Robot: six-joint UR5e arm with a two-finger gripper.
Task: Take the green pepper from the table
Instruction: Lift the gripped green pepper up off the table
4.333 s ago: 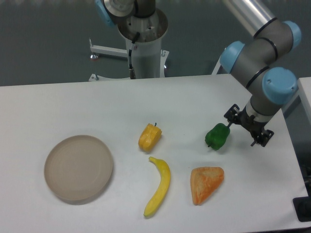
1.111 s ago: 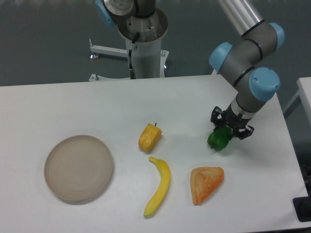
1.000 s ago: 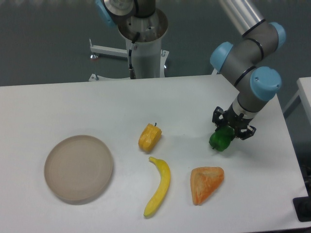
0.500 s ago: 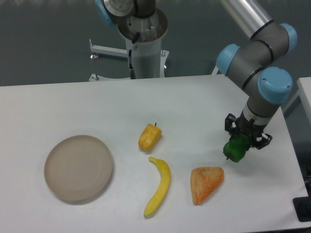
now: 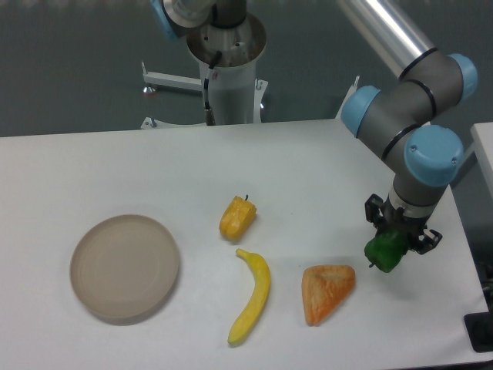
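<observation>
Your hand [image 5: 394, 240] sits at the right side of the counter [image 5: 100, 169], at about 4 o'clock from the counter's middle, pointing down. Its two dark fingers [image 5: 374, 213] are closed against the upper part of the pepper [image 5: 384, 253], one on each side. The green pepper hangs below the hand, its glossy body fully in view under the fingertips. The pepper is clear of the counter surface.

The orange wedge [image 5: 326, 290] lies at 8 o'clock from the pepper, near it but apart. The banana [image 5: 252, 296] lies lengthwise at the lower centre, at 9 o'clock from the wedge, curving from top left to bottom. The yellow-orange pepper [image 5: 236, 218] sits just above the banana's upper tip, at 12 o'clock from it, dark stem pointing up. The beige plate [image 5: 81, 266] rests at the left side, at 9 o'clock from the banana and well apart from everything else.

The arm comes in from the top right: silver tube, then grey joints with blue caps, the last blue cap [image 5: 432, 154] directly above the hand. The arm's base column [image 5: 228, 69] stands behind the far edge of the counter, at 12 o'clock from the yellow-orange pepper.
</observation>
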